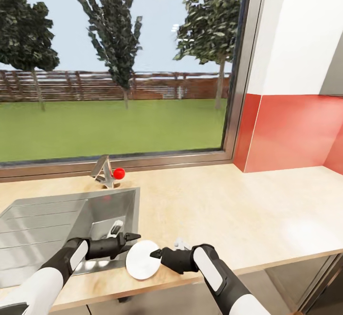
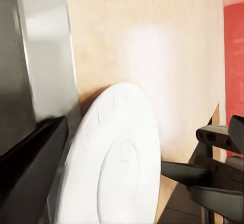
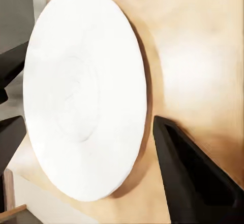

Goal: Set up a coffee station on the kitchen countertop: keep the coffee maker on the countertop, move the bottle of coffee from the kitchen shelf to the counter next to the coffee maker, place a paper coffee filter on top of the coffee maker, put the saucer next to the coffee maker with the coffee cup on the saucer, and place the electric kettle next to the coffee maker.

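The saucer (image 1: 143,259), a small round white plate with a ringed centre, lies on the light wood kitchen countertop (image 1: 228,210) close to its front edge. My left gripper (image 1: 133,238) sits just behind and left of it, pointing right. My right gripper (image 1: 155,254) comes in from the right, its black tip over the plate's rim. In the left wrist view the saucer (image 2: 122,158) fills the space beside one dark finger (image 2: 30,173), with the right gripper (image 2: 203,176) beyond it. In the right wrist view the saucer (image 3: 86,92) lies beside one black finger (image 3: 198,183). Both grippers look open.
A steel sink (image 1: 57,224) with a drainboard is set into the counter left of the saucer. A faucet (image 1: 102,169) with a red knob (image 1: 119,173) stands behind it. A large window runs along the back, and a red backsplash (image 1: 290,134) stands at right.
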You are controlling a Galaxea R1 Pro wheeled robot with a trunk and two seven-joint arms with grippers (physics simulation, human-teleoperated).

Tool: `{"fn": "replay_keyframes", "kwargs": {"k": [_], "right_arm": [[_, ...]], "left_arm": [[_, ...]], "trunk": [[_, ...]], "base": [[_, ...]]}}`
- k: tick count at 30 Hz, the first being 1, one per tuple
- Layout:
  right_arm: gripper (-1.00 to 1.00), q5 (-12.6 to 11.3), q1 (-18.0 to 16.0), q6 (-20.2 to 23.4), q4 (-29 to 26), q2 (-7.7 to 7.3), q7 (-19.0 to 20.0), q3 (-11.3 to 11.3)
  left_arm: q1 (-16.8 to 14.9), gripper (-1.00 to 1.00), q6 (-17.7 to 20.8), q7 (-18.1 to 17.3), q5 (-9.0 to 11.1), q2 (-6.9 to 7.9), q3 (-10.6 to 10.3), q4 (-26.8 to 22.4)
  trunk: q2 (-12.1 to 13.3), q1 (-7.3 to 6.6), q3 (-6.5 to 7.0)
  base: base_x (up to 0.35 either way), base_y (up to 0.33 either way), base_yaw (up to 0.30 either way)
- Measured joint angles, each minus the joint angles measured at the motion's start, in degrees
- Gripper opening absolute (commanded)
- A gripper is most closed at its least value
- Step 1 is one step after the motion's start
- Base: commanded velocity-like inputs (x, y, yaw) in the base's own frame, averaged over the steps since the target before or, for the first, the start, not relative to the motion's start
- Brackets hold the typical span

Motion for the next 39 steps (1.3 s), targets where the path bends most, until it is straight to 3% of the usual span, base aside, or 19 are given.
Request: {"fn": "replay_keyframes", "kwargs": {"k": [8,21,39], "right_arm": [[1.0,0.02,0.0,0.0,0.9,0.0,0.07,1.72],[1.0,-0.09,0.01,0.02,0.93,0.0,0.07,1.8],[1.0,-0.08,0.0,0.03,0.93,0.0,0.07,1.8]], "left_arm": [[0.04,1.0,-0.01,0.02,-0.18,0.01,-0.11,0.0],[0.36,1.0,0.02,0.01,-0.17,-0.8,-0.27,0.07],[1.29,1.0,0.04,0.15,-0.56,-0.79,-0.52,-0.19]], "trunk": [[0.0,0.0,0.0],[0.0,0.0,0.0],[0.0,0.0,-0.01]], "base": [[0.0,0.0,0.0],[0.0,0.0,0.0],[0.0,0.0,0.0]]}}
